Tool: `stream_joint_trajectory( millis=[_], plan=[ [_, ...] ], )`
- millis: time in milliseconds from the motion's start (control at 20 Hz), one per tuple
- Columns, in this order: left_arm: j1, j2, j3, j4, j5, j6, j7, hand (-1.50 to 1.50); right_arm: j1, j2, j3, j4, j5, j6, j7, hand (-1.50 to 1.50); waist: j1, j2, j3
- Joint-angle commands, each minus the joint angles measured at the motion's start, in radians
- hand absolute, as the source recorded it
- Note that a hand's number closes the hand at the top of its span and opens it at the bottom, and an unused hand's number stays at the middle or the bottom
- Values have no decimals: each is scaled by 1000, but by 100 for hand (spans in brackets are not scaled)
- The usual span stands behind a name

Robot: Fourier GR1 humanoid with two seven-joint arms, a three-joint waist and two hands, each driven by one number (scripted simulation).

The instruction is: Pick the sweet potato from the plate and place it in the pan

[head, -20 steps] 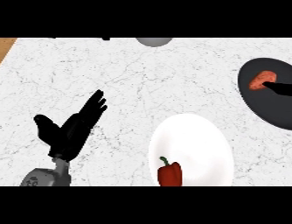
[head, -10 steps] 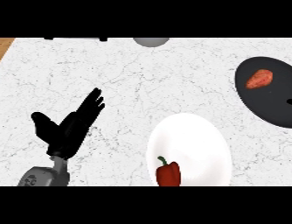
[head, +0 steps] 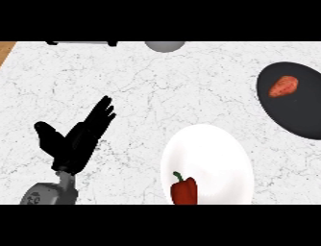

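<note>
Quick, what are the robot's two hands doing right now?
Left hand: open, fingers straight, holding nothing, above the counter.
Right hand: not in view, so it cannot be told.

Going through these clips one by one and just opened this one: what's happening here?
Nothing is being handled at this moment. The sweet potato lies in the black pan at the right of the counter, with no hand on it. The white plate holds only a red bell pepper. The left hand rests open at the lower left, fingers up. The right hand is out of view. The placing looks done.
</note>
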Motion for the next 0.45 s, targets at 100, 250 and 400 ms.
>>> stream_joint_trajectory(
  millis=[100,250,400],
  plan=[
    [-13,7,29,46,11,-24,-26,0,47,-62,5,-10,-4,135,-57,-150,-7,-1,-1],
    [15,-4,7,31,-13,-14,-33,0,107,-45,22,-27,3,157,-114,-150,-17,-8,-3],
    [7,-2,29,41,3,-23,-39,0,92,-39,17,-33,-9,151,-105,-150,-13,-7,-2]
  ],
)
